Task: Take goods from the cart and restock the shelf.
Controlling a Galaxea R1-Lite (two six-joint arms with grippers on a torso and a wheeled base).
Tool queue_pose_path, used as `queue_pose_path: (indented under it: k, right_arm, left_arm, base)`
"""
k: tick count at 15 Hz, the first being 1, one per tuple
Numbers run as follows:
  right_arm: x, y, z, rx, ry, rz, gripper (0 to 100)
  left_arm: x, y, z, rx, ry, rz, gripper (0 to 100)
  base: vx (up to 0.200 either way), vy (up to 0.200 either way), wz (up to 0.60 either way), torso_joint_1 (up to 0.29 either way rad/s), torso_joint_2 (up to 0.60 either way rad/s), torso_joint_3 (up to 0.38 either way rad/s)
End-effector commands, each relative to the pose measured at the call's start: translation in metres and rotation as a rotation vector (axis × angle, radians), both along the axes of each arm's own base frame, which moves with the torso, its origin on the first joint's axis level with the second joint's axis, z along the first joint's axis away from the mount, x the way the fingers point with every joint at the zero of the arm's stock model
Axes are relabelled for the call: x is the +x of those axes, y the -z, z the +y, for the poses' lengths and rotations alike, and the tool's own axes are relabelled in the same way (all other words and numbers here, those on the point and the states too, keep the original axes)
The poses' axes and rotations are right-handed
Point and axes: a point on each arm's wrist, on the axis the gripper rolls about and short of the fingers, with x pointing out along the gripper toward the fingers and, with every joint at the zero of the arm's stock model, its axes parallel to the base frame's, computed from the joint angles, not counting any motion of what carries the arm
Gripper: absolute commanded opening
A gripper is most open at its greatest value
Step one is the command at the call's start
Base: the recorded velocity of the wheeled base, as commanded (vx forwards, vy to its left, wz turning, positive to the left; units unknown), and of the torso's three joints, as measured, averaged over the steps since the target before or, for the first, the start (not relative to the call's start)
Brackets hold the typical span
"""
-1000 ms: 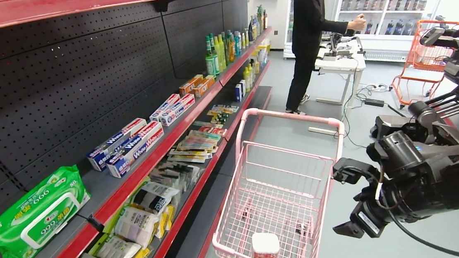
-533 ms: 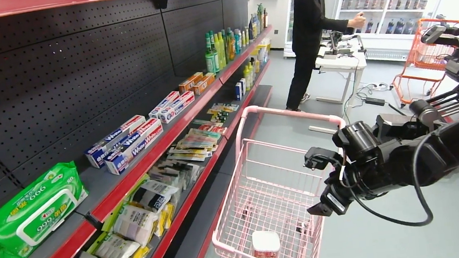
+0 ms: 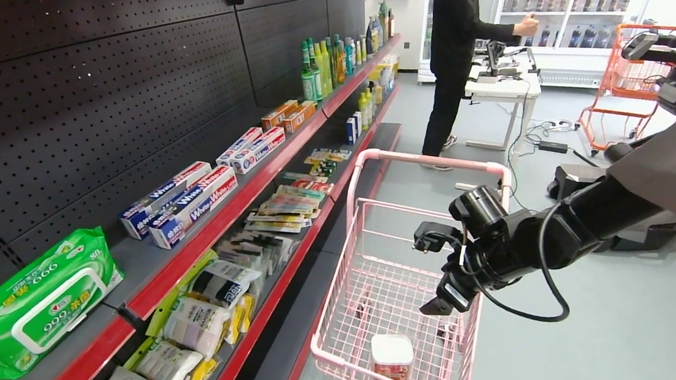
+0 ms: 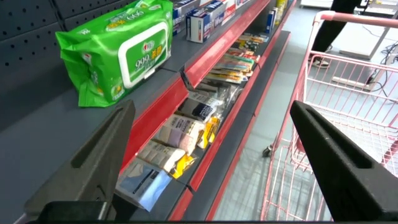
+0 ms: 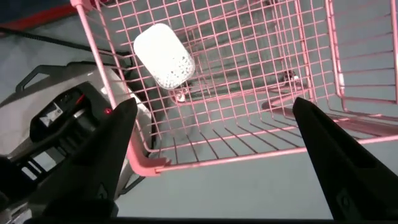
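A: Finger state, both sides?
B: The left wrist view has the left gripper (image 4: 212, 112) spread wide with nothing between the fingers. The right wrist view has the right gripper (image 5: 212, 106) just as wide apart and holding nothing.

A: Where do they sit?
B: The left one hangs over the front of the shelf (image 4: 208, 68), with the red edge strip below it. The head view puts the right gripper (image 3: 430, 277) above the right-hand rim of the cart (image 3: 428, 167), fingers pointing down into the basket.

A: What's in the cart?
B: A tub (image 3: 392, 356) with a white lid and red on its side. It stands upright on the basket floor at the end nearest the robot. The right wrist view looks straight down on the tub (image 5: 163, 56), which sits near a rim corner of the cart (image 5: 155, 163), well below the fingers.

A: And the shelf?
B: On the upper board a green wipes pack (image 3: 42, 301) lies at the near end. The toothpaste boxes (image 3: 186, 203) are farther along and the bottles (image 3: 327, 68) are at the far end. Grey board shows between the wipes pack and the toothpaste boxes. The lower shelf (image 3: 263, 319) holds sachets (image 3: 214, 311) in rows. The left wrist view gives the wipes pack (image 4: 118, 50) and sachets (image 4: 186, 130) close up.

A: Edges and room?
B: The cart stands just beside the lower shelf's red edge and runs along it. Grey floor (image 3: 601, 326) lies on the cart's right side, under the right arm.
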Motion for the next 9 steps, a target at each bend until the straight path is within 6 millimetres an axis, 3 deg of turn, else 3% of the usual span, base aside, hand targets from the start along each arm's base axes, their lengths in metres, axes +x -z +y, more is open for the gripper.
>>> queue_pose_path:
  k: [1,9]
  right_arm:
    - [0.006,0.014,0.008,-0.008,-0.012,0.021,100]
    - [0.015,0.024,0.021,0.006,-0.049,0.026,100]
  left_arm:
    - [0.000,0.000,0.000,0.000,-0.001,0.000,100]
    - [0.000,0.000,0.000,0.000,-0.001,0.000,100]
  base:
    - [0.000,0.000,0.00,-0.159,0.32,0.178]
    - [0.000,0.000,0.00,-0.153,0.34,0.182]
